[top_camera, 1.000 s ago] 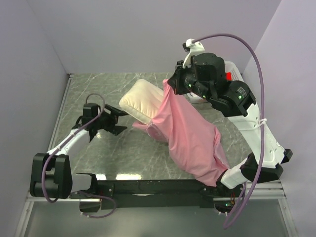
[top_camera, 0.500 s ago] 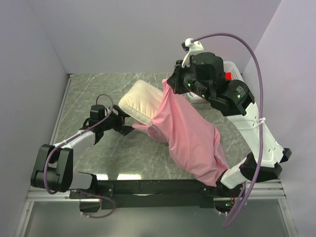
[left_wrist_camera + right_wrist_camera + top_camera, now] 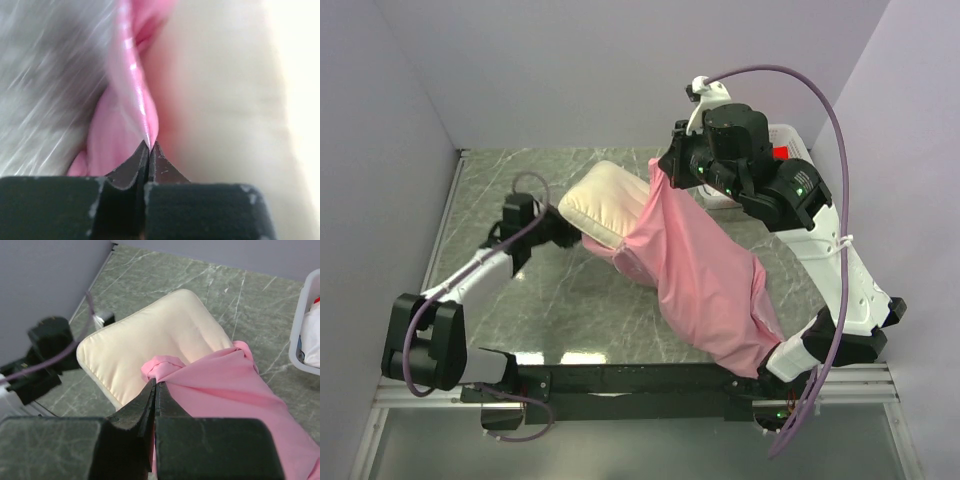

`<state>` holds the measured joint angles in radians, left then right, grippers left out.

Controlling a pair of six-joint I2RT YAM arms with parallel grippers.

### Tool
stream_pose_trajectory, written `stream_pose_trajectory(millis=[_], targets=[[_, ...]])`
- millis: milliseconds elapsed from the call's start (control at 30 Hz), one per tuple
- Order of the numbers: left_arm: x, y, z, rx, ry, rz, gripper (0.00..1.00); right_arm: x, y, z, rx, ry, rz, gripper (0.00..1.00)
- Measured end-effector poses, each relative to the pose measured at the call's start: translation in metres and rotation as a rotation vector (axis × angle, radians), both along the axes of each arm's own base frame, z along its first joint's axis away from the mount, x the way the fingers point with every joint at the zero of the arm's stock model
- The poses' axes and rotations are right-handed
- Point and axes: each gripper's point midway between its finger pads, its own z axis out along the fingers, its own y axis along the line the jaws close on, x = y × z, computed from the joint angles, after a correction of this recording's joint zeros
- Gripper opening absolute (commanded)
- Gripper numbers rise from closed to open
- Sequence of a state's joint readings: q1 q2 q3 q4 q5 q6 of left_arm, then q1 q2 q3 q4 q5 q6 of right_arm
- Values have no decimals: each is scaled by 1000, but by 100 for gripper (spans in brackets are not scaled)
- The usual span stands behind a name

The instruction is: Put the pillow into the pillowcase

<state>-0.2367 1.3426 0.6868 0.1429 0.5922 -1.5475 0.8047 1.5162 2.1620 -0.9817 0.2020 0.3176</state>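
- Left gripper (image 3: 149, 147): jaws pressed together, with a thin fold of pillowcase (image 3: 131, 95) nipped at the very tips. This view is blurred.
- Pillow (image 3: 225, 100) lies just right of those tips, against the pinched fold. Table (image 3: 45, 85) shows to their left.
- Right gripper (image 3: 155, 385): jaws closed on the pillowcase edge, holding it up off the table. The cloth drapes down from it toward the arm bases.
- The pillow lies ahead of and below the right gripper. Its nearer part is under the pink cloth; the farther part is bare cream.
- The pillowcase mouth is bunched in a roll across the pillow, just ahead of the right gripper's tips.
- White basket (image 3: 306, 325) sits off to the right gripper's right, on the table.
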Motion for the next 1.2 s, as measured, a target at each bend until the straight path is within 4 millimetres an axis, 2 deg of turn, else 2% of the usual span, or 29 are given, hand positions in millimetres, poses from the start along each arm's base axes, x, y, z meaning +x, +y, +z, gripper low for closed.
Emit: stream_pose_trajectory(millis=[67, 133, 233, 300, 433, 533, 633, 733, 867, 967, 1033, 1133, 1200], targets=[[26, 18, 31, 34, -72, 60, 1, 2, -2, 0, -2, 0, -5, 0], [50, 38, 71, 81, -153, 125, 1, 4, -4, -1, -3, 0, -12, 0], [73, 66, 142, 150, -308, 225, 1, 7, -6, 3, 11, -17, -23, 0], [78, 77, 187, 181, -401, 264, 1, 7, -9, 9, 28, -34, -28, 0], [77, 82, 263, 217, -579, 284, 1, 7, -17, 27, 77, -74, -41, 0], [76, 82, 315, 239, -697, 274, 1, 4, -21, 36, 107, -93, -43, 2], [79, 79, 356, 244, -804, 257, 1, 5, -23, 42, 132, -106, -50, 2], [76, 75, 382, 228, -861, 227, 1, 5, -21, 40, 165, -98, -37, 0], [81, 74, 418, 198, -941, 205, 1, 7, -6, 27, 190, -61, 10, 0], [85, 72, 416, 173, -931, 187, 1, 13, -4, 17, 190, -42, 8, 0], [88, 70, 410, 160, -926, 172, 1, 19, -13, 22, 195, -48, -19, 0], [93, 65, 395, 147, -903, 138, 1, 23, -33, 54, 227, -113, -79, 0], [98, 62, 388, 143, -889, 117, 1, 16, -46, 79, 264, -174, -99, 0]])
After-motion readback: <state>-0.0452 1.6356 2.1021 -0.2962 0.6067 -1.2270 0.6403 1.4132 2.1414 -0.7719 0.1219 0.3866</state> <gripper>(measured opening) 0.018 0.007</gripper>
